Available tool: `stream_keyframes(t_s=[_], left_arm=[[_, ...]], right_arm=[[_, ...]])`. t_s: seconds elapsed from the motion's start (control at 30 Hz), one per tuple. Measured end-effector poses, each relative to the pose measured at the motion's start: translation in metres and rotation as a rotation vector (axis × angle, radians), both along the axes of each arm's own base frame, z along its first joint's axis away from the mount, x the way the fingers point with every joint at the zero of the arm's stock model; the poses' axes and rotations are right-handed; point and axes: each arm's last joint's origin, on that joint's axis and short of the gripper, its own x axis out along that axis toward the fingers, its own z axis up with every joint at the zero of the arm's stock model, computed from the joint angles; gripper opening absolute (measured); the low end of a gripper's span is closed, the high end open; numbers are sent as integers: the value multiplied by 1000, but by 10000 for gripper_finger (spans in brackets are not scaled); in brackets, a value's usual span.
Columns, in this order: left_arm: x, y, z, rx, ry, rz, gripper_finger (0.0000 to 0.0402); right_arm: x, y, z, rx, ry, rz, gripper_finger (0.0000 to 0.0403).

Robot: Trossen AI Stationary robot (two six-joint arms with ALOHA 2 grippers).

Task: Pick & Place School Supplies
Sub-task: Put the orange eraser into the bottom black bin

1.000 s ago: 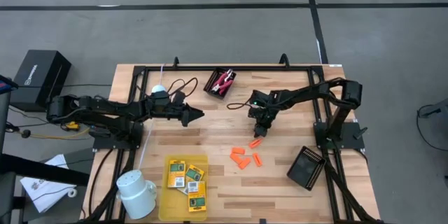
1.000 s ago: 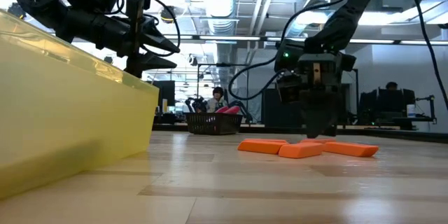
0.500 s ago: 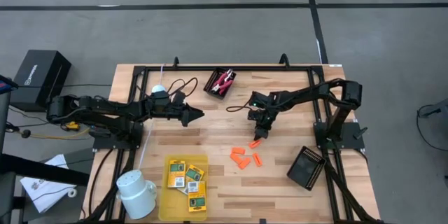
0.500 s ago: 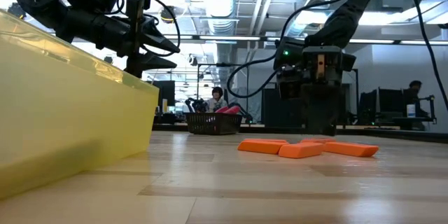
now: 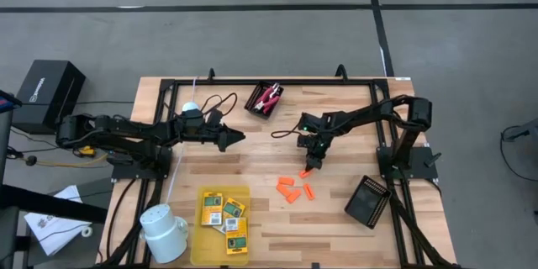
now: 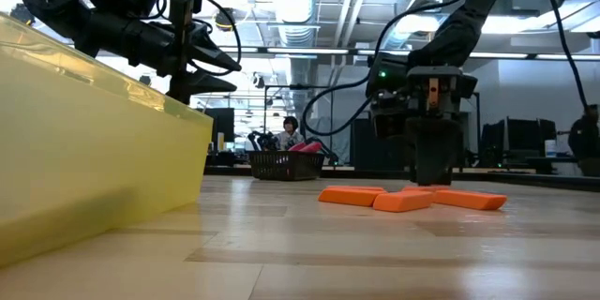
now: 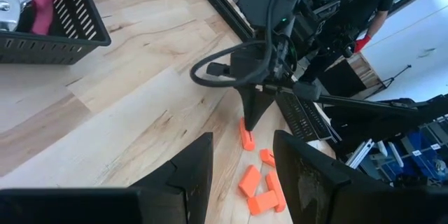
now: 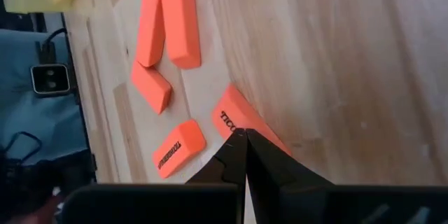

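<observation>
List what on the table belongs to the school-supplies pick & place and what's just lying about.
Job:
- orange pieces, right gripper shut just above one
- yellow-and-green packets in the yellow tray
- pink-handled tool in the black basket

Lying about:
- white mug
- black tray
- left gripper, open, idle

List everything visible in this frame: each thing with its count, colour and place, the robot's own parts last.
orange pieces: five, orange, loose at table centre-right
square packets: three, yellow-and-green, inside the yellow tray
yellow tray: one, yellow, near table edge
scissor-like tool: one, pink-handled, in the black basket
black basket: one, far edge
white mug: one, near-left corner
white disc: one, far left
black grid tray: one, right side
left gripper: open, raised over table centre
right gripper: shut, tip down at the farthest orange piece
</observation>
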Motion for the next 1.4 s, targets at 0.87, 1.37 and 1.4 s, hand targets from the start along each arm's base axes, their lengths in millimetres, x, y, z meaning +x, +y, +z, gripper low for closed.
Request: stream_keyframes(t_s=[0.87,1.37,1.4], left_arm=[[0,0,0,0,1,0,145],[0,0,0,0,0,0,145],[0,0,0,2,1,-1,145]], right_arm=[[-1,-25,-1,-111,1,-129,0],[33,-51,85,-101,-356,-162,0],[30,-47,94,-124,-352,-148,0]])
